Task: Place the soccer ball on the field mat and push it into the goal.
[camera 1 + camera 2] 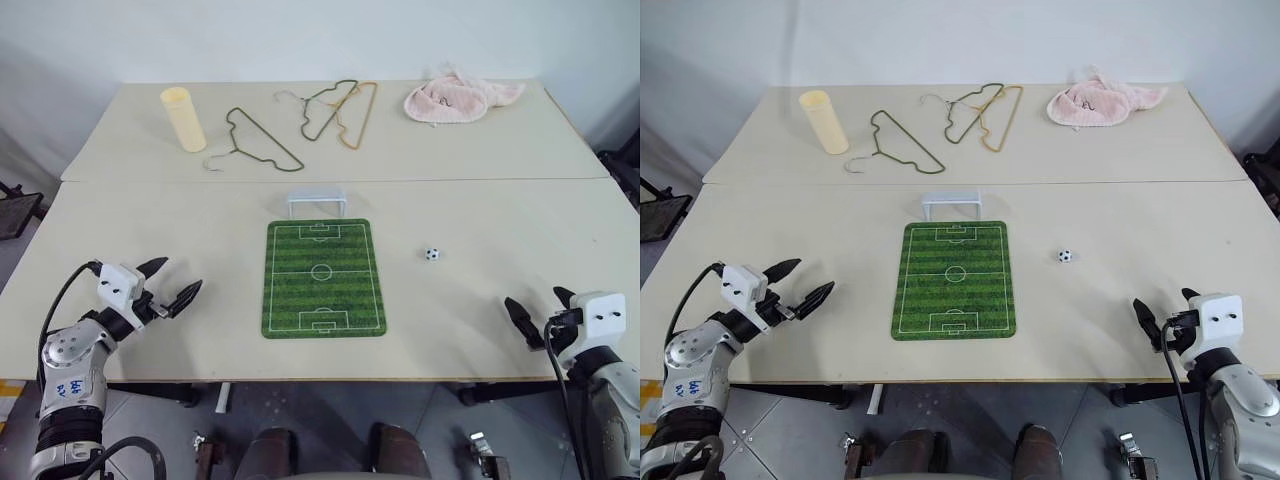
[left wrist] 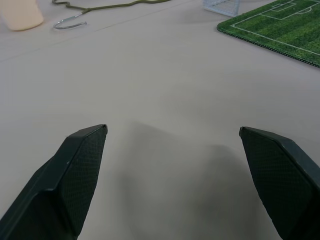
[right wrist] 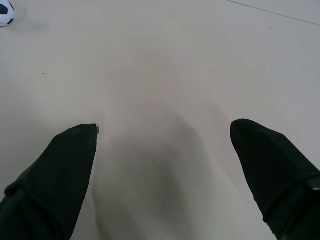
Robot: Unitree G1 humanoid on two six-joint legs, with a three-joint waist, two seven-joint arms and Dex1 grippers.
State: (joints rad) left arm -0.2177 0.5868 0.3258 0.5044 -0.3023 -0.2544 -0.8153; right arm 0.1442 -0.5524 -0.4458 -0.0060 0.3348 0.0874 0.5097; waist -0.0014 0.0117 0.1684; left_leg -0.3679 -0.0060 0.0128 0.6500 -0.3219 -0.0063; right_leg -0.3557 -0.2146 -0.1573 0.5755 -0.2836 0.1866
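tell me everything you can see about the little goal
The goal is a small white frame, low and wide, with pale see-through netting behind its crossbar; it looks like plastic. It stands upright on the beige table at the far short edge of the field mat, centred on it and opening toward the printed pitch. It spans a little over half of the mat's width. Nothing is inside it. The soccer ball lies apart, on the table to the mat's right.
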